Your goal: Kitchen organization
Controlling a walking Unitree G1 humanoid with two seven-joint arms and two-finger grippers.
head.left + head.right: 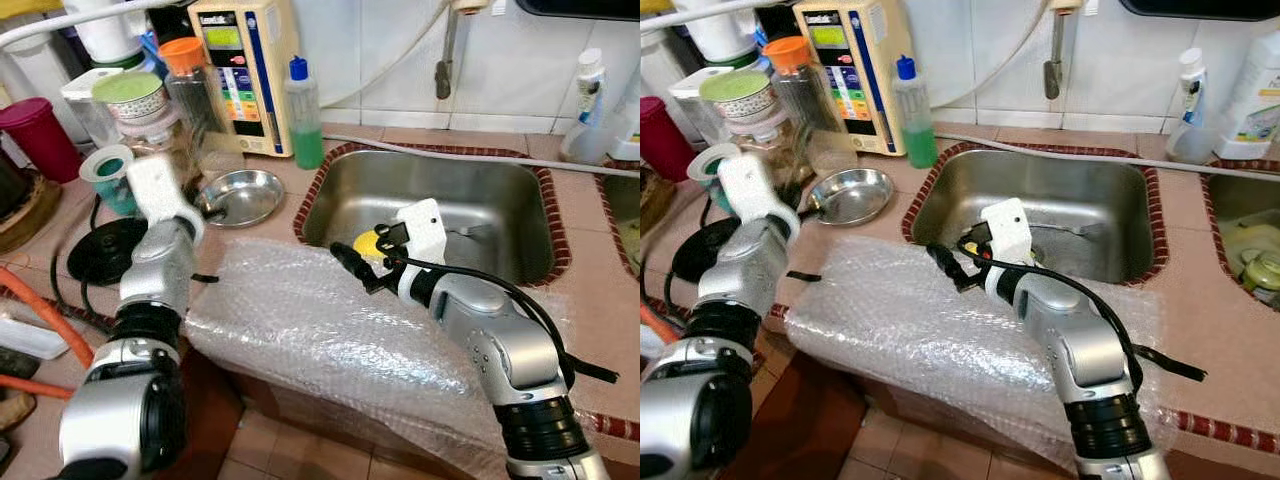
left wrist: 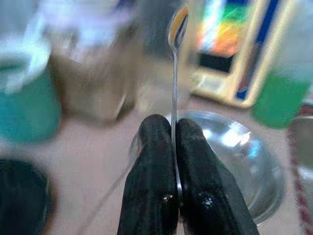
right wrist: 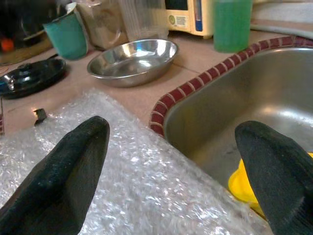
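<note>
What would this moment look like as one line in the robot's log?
left gripper: shut on spoon, above steel bowl | right gripper: open, over bubble wrap at sink edge

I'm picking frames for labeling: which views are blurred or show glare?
Left wrist view: background jars blurred, left claw sharp on the spoon. Right wrist view: sharp, glare on the steel bowl. Eye views: sharp, sheen on the bubble wrap.

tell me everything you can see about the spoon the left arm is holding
The spoon is thin, shiny metal, seen edge-on. Its handle is clamped between the left end effector's two black fingers, and it stands upright with the bowl end on top. It hangs above the steel bowl on the counter, in front of blurred jars, touching nothing else visible.
</note>
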